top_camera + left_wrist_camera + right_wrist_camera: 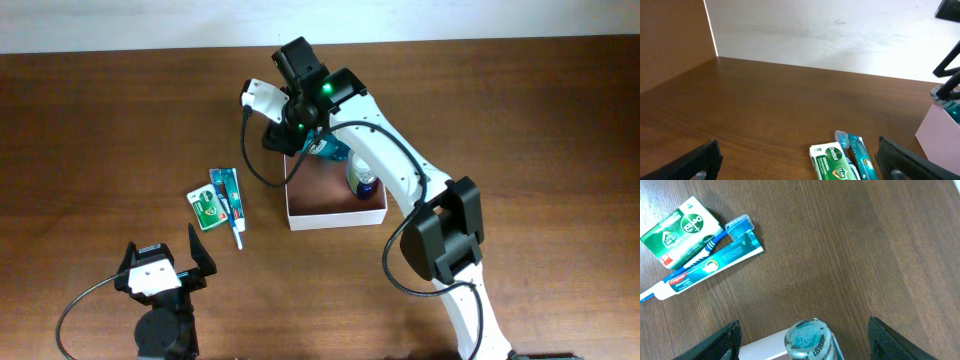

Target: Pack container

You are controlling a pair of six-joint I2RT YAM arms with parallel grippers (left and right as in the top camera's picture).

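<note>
The container (333, 219) is a square shallow box with white walls and a pinkish-brown inside, at the table's middle. A teal mouthwash bottle (332, 150) lies tilted along its far side, cap end up at the far left corner, and a small blue-capped bottle (362, 181) lies inside at the right. My right gripper (300, 140) hovers over that corner, open. In the right wrist view its jaws (804, 326) straddle the mouthwash cap (807, 339) without touching it. My left gripper (165, 252) is open and empty near the front left.
A green soap box (205, 209), a toothpaste tube (225, 190) and a toothbrush (237, 222) lie left of the container. They also show in the left wrist view: soap (832, 162), toothpaste (860, 155), toothbrush (841, 136). A wall rises behind the table.
</note>
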